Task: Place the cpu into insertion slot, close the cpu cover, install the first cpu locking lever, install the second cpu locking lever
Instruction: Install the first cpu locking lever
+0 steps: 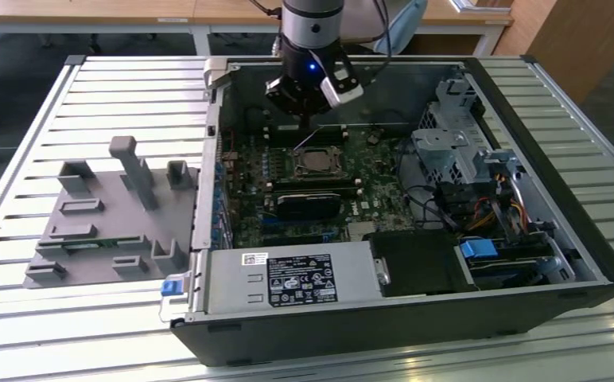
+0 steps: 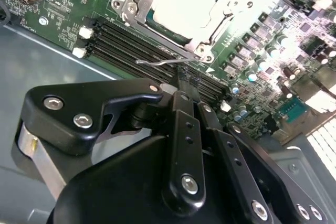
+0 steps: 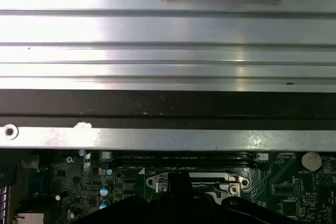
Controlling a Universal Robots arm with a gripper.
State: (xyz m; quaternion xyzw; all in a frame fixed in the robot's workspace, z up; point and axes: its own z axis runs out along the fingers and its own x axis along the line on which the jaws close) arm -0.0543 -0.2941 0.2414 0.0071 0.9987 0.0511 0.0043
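Just beyond the jaw tips, the cpu [image 2: 181, 3] is seen seated in the insertion slot [image 2: 126, 8], pale face up, with the cpu cover [image 2: 173, 39] lying shut around it as a silvery frame. Between the cover and the jaws a thin wire locking lever [image 2: 157, 62] stands proud of the board, its free end right at the tips of the gripper [image 2: 181, 80]. The jaws are drawn together; the wire is not pinched between them. The first two steps are judged done, and a locking lever step is judged to be in hand. That step is judged to call for the wire being pushed down toward the board and tucked under its catch beside the slot, without the tips slipping off the thin rod. The other lever's state cannot be made out. Under the lever, nearer the jaws, black memory slots [image 2: 131, 43] run across the green motherboard [image 2: 58, 3]. Farther out, in the exterior view, the gripper [image 1: 305, 111] is seen inside the open computer case [image 1: 392, 334], with the power-supply box [image 1: 285, 278] well apart from the jaws and a grey fixture tray [image 1: 106, 215] outside the case.
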